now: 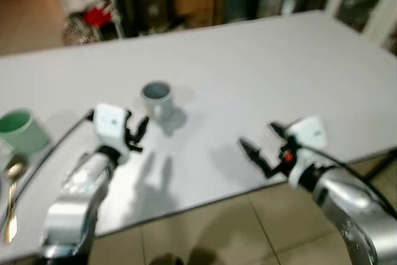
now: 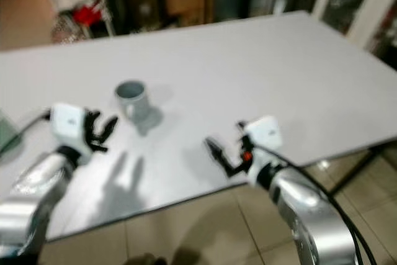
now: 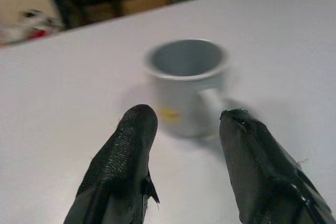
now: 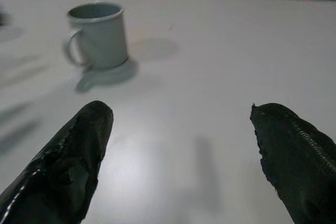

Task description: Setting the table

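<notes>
Upright grey mug point(image 1: 157, 99) on white table point(image 1: 260, 60)

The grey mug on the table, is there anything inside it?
The grey mug stands upright on the white table. The part of its inside that the left wrist view shows looks empty. Its bottom is hidden by the rim, so I can't rule out a little liquid.

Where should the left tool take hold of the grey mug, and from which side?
Probably across the body of the grey mug, coming level from the near side. It stands upright, and its handle points to the right of the left tool, whose fingers are already open in front of it.
</notes>
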`<state>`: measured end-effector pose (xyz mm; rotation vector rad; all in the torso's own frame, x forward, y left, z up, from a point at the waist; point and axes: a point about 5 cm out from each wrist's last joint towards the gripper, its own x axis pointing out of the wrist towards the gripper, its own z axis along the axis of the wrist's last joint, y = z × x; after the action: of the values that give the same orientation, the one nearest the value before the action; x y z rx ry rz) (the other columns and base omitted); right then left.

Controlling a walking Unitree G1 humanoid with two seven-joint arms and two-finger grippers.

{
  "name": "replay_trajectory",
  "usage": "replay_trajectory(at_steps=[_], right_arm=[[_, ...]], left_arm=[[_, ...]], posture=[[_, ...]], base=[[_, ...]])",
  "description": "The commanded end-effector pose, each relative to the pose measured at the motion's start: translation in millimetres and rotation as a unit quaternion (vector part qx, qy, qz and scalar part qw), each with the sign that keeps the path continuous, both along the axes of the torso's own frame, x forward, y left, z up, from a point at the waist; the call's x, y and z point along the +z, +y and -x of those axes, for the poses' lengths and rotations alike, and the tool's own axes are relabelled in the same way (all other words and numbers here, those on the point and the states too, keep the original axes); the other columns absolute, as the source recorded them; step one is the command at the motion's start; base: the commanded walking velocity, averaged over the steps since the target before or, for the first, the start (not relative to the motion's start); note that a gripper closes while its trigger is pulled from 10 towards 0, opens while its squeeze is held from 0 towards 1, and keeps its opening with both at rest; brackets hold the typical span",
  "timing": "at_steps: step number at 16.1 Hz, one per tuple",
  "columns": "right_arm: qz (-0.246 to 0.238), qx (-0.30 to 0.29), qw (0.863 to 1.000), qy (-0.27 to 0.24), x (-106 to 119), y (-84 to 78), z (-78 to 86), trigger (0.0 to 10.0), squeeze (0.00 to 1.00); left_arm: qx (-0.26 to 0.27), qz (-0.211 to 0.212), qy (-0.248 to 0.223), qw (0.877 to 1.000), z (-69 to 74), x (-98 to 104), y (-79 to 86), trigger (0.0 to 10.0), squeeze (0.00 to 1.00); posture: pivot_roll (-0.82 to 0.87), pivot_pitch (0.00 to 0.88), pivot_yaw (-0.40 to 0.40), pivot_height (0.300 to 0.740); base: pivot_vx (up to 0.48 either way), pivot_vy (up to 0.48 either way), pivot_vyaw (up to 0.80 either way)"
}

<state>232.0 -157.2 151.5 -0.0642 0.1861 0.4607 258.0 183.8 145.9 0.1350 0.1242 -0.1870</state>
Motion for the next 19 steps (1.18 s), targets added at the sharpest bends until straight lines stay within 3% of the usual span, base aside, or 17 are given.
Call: replay_trajectory(at_steps=[1,4,7,12,15,19], right_arm=[[0.003,-0.015,1.000,-0.017,4,1.1,-1.4,10.0,0.00],[-0.002,-0.043,0.999,-0.024,3,9.2,-2.1,10.0,0.00],[0.020,-0.020,0.999,-0.034,3,13.0,-6.3,10.0,0.00],[0.008,-0.034,0.998,-0.052,14,10.5,-8.2,10.0,0.00],[-0.013,-0.030,0.999,-0.040,11,14.1,-5.8,10.0,0.00],[0.007,-0.059,0.996,-0.065,15,8.0,-10.8,10.0,0.00]], left_arm=[[0.008,-0.012,-0.010,1.000,3.4,7,2.5,10.0,0.00],[0.033,-0.025,-0.031,0.999,5.5,12,-5.2,10.0,0.00],[0.022,-0.020,-0.032,0.999,14.5,16,-12.8,10.0,0.00],[0.027,-0.013,-0.029,0.999,5.7,15,-21.1,10.0,0.00],[0.041,-0.019,-0.022,0.999,7.9,13,-10.7,10.0,0.00],[0.031,-0.008,-0.028,0.999,1.1,15,-22.6,10.0,0.00]], posture=[[0.05,0.000,0.054,0.740],[0.09,0.000,0.019,0.740],[0.11,0.000,0.024,0.740],[0.08,0.000,0.033,0.740],[0.07,0.000,0.041,0.740],[0.07,0.000,0.044,0.740]], base=[[0.000,0.000,0.80],[0.000,0.000,0.80],[0.000,0.000,0.80],[0.000,0.000,0.80],[0.000,0.000,0.80],[0.000,0.000,0.78]])
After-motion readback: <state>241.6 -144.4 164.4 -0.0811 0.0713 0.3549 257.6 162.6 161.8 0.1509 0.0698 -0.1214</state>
